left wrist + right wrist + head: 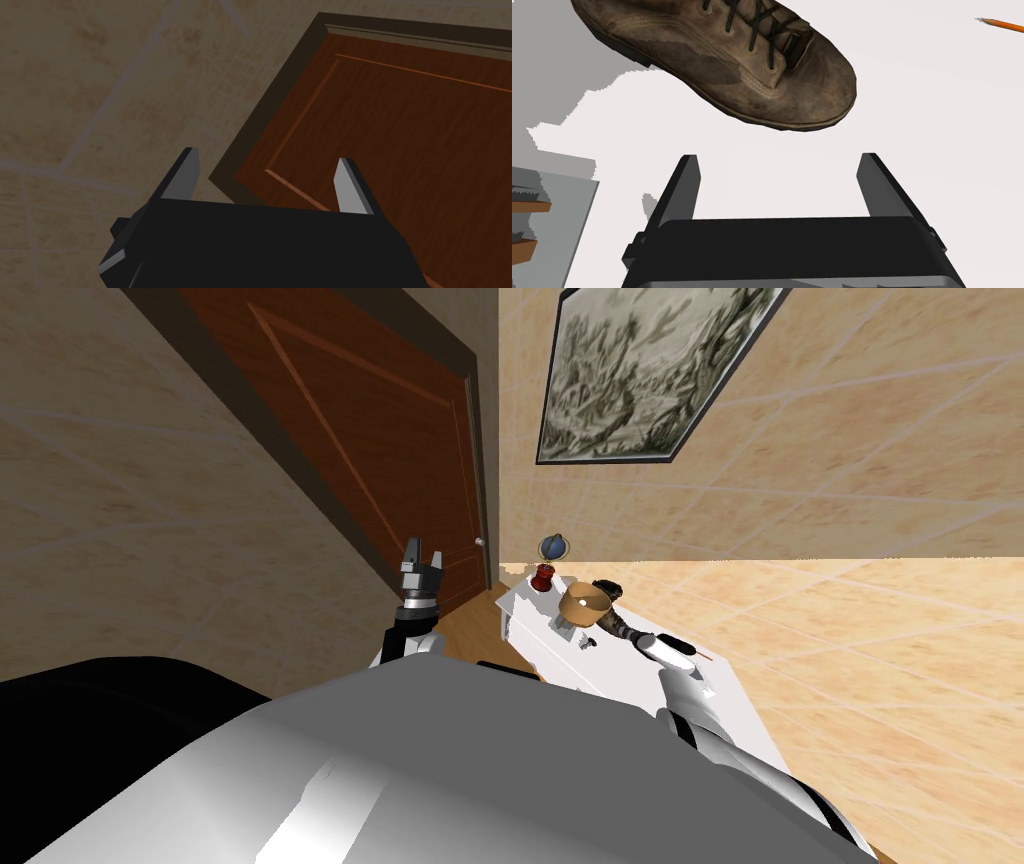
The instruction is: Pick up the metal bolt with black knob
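A small dark-knobbed piece that may be the bolt (589, 642) lies on the white table (742, 720), just in front of a tan shade (583, 605); it is too small to make out further. My right gripper (779, 157) hovers open over the bare white tabletop (922, 100) with nothing between its fingers. A worn brown lace-up boot (762, 65) lies just beyond the fingertips. In the head view my right arm (678, 673) reaches over the table toward the boot (610, 591). My left gripper (425, 550) is raised and open in front of the door.
An orange pencil (1004, 24) lies on the table beyond the boot. A red object (542, 578) and a small globe (553, 549) stand at the table's far end. A brown door (390, 448) is on the left, close to the table's corner.
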### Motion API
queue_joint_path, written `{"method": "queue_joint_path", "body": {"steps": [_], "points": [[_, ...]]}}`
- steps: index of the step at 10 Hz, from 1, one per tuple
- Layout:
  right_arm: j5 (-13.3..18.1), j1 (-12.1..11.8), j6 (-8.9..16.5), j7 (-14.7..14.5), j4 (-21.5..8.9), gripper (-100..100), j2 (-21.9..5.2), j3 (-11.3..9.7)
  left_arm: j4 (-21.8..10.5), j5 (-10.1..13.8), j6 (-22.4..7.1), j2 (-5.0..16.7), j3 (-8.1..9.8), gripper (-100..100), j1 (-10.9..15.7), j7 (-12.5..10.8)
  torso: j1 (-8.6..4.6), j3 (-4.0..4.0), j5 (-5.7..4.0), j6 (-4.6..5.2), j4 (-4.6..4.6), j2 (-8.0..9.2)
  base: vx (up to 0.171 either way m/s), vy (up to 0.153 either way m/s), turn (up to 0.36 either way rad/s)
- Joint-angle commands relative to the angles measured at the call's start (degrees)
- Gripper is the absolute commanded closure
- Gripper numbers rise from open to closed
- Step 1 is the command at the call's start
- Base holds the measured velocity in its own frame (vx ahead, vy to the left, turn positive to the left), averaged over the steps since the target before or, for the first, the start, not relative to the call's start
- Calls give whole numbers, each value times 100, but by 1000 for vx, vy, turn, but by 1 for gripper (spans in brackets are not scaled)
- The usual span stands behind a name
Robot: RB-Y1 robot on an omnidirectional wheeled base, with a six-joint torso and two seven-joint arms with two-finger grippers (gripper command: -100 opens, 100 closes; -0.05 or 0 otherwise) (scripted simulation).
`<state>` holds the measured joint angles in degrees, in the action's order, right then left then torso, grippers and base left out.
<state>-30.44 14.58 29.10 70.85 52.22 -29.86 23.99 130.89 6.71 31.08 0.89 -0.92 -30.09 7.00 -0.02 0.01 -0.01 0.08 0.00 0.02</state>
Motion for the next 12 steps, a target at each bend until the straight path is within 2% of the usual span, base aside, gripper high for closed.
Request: {"method": "queue_joint_path", "body": {"steps": [1,2,3,4,5,6,7,8,9,10,12], "points": [[-90,201,161,273,-286,-100,-110,73,0,0,0,0,0,0,0,0,0,0,0,0,0,0,-10,3,94],[-90,201,161,273,-434,-100,-110,73,0,0,0,0,0,0,1,0,2,0,1,-4,1,-1,-9,-2,73],[-170,358,324,487,-649,-100,-200,143,0,0,0,0,0,0,0,0,1,0,0,-1,0,0,-11,-1,100],[-170,358,324,525,-775,-100,-200,143,0,0,0,0,0,0,0,0,1,0,1,-3,1,0,-10,-3,46],[-245,504,479,761,-949,-100,-281,208,0,0,0,0,0,0,0,0,0,0,0,0,0,0,-15,1,78],[-245,504,479,761,-1102,-100,-281,208,0,0,0,0,0,0,0,0,1,1,1,-3,1,1,-10,-1,58],[-313,636,624,981,-1291,-100,-352,267,0,0,0,0,0,0,0,0,1,1,0,0,0,1,-10,1,85],[-313,636,624,981,-1413,-100,-352,267,0,0,0,0,0,0,0,0,2,1,1,-2,1,1,-7,-1,46],[-375,752,760,1183,-1648,-100,-411,319,0,0,0,0,0,0,0,0,1,0,0,0,0,0,-8,1,83],[-375,752,760,1183,-1706,-100,-411,319,0,0,0,0,0,0,0,0,2,0,1,-2,0,0,-6,0,40],[-478,930,998,1508,-2187,-100,-490,403,0,0,0,0,0,0,0,0,3,0,1,-1,0,-1,-5,7,91]]}}
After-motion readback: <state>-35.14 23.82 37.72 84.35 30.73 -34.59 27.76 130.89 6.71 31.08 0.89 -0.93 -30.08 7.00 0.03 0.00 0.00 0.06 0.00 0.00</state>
